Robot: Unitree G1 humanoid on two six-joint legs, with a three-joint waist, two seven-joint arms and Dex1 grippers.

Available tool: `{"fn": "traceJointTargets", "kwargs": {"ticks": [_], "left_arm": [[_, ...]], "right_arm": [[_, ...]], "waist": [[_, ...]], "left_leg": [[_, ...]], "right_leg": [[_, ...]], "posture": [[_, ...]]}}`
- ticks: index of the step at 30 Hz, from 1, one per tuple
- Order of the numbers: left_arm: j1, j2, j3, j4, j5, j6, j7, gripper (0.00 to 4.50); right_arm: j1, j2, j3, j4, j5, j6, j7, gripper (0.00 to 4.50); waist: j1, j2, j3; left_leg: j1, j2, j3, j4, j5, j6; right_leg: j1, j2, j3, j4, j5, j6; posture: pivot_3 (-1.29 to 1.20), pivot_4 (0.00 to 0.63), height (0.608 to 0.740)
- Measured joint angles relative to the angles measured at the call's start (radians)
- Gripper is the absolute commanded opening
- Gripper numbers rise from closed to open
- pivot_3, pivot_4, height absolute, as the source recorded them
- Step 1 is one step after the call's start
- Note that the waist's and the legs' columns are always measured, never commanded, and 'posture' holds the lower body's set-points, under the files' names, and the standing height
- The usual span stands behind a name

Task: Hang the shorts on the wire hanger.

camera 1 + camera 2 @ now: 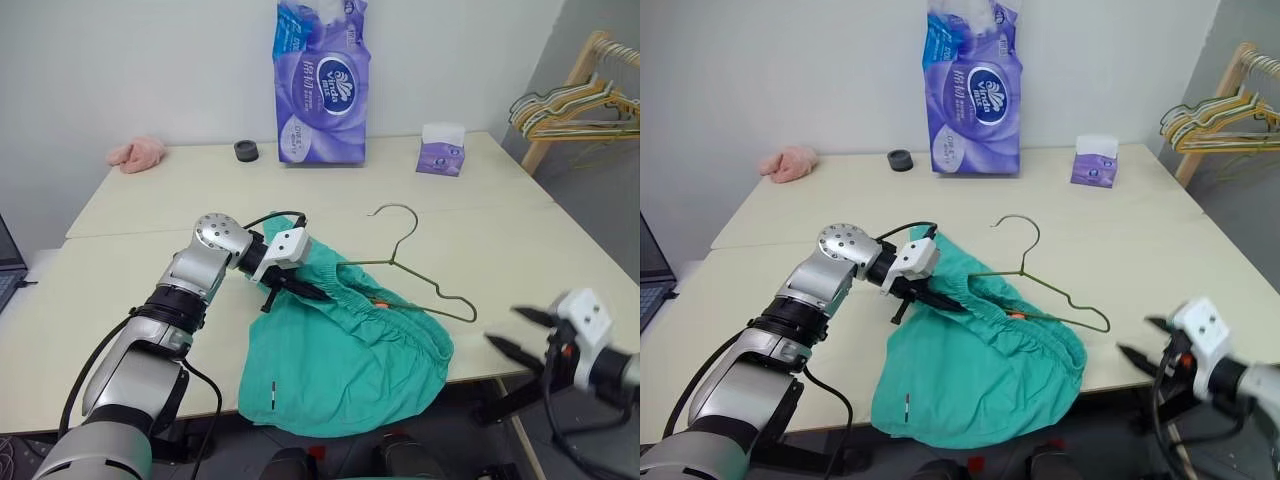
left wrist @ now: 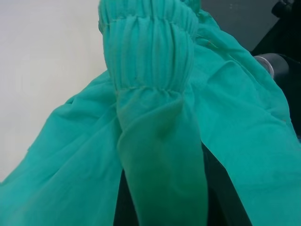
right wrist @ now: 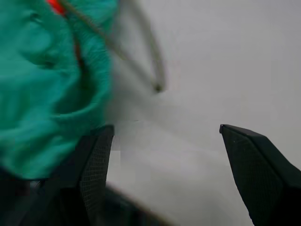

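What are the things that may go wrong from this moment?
1. Much of the shorts hangs over the table edge; if the left gripper, shut on the waistband, lets go, they may slide off.
2. The wire hanger is only partly threaded and the open right gripper is off it, so tugging may drag it out.

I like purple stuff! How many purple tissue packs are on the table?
2: a tall purple plastic tissue pack at the table's far edge by the wall, and a small purple tissue box to its right.
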Motion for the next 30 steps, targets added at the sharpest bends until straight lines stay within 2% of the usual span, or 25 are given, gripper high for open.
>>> {"fn": "traceJointTargets", "kwargs": {"ticks": [5, 10, 15, 17, 20, 27, 28, 30], "left_arm": [[-0.002, -0.003, 0.002, 0.000, 0.000, 0.000, 0.000, 0.04], [-0.003, -0.003, 0.004, 0.000, 0.001, 0.000, 0.000, 0.04], [-0.004, -0.005, 0.006, 0.000, 0.001, 0.003, 0.001, 0.04], [-0.004, -0.005, 0.013, -0.001, 0.001, 0.004, 0.001, 0.04], [-0.003, -0.005, 0.015, -0.001, 0.001, 0.005, 0.002, 0.04], [-0.003, -0.004, 0.022, -0.003, 0.001, 0.007, 0.004, 0.04], [-0.003, -0.004, 0.022, -0.003, 0.001, 0.008, 0.004, 0.04], [-0.003, -0.004, 0.024, -0.005, 0.000, 0.013, 0.004, 0.04]], "right_arm": [[0.017, 0.041, 0.074, -0.070, 0.049, 0.080, -0.098, 3.82], [-0.008, 0.051, 0.142, -0.043, 0.049, 0.092, -0.186, 3.82], [-0.039, 0.066, 0.225, 0.030, 0.042, 0.093, -0.256, 3.82], [-0.058, 0.078, 0.246, 0.056, 0.044, 0.094, -0.283, 3.45], [-0.084, 0.087, 0.262, 0.070, 0.058, 0.096, -0.310, 2.61], [-0.112, 0.073, 0.281, 0.100, 0.064, 0.091, -0.339, 0.22], [-0.114, 0.071, 0.278, 0.105, 0.065, 0.088, -0.338, 0.00], [-0.142, 0.060, 0.260, 0.123, 0.066, 0.078, -0.337, 0.00]], "waist": [[-0.010, -0.001, -0.001], [-0.011, -0.003, 0.000], [-0.019, -0.012, -0.001], [-0.021, -0.018, -0.001], [-0.023, -0.028, -0.001], [-0.020, -0.029, -0.001], [-0.020, -0.029, -0.001], [-0.022, -0.029, 0.000]], "left_leg": [[0.001, 0.000, 0.001, 0.000, 0.000, 0.000], [0.000, 0.000, 0.000, -0.001, 0.000, 0.000], [-0.001, 0.001, -0.001, -0.002, 0.000, 0.000], [-0.001, 0.001, -0.001, -0.002, 0.000, 0.000], [-0.002, 0.002, -0.003, -0.003, -0.001, -0.001], [-0.004, 0.002, -0.004, -0.003, -0.002, -0.001], [-0.004, 0.002, -0.004, -0.003, -0.002, -0.001], [-0.004, 0.002, -0.002, -0.003, -0.003, 0.000]], "right_leg": [[0.000, 0.000, 0.001, -0.002, -0.002, 0.004], [0.000, 0.000, 0.000, -0.003, -0.001, 0.002], [0.000, 0.000, -0.001, -0.005, 0.000, 0.000], [0.000, 0.000, -0.003, -0.005, 0.000, 0.000], [0.000, 0.000, -0.004, -0.006, 0.000, 0.000], [0.000, 0.000, -0.005, -0.011, 0.001, 0.000], [0.000, 0.000, -0.004, -0.011, 0.001, 0.000], [0.000, 0.000, -0.004, -0.012, 0.001, 0.000]], "posture": [[-0.20, 0.064, 0.740], [-0.19, 0.062, 0.740], [-0.18, 0.063, 0.740], [-0.18, 0.064, 0.740], [-0.18, 0.063, 0.740], [-0.18, 0.064, 0.740], [-0.18, 0.064, 0.740], [-0.18, 0.064, 0.740]]}}
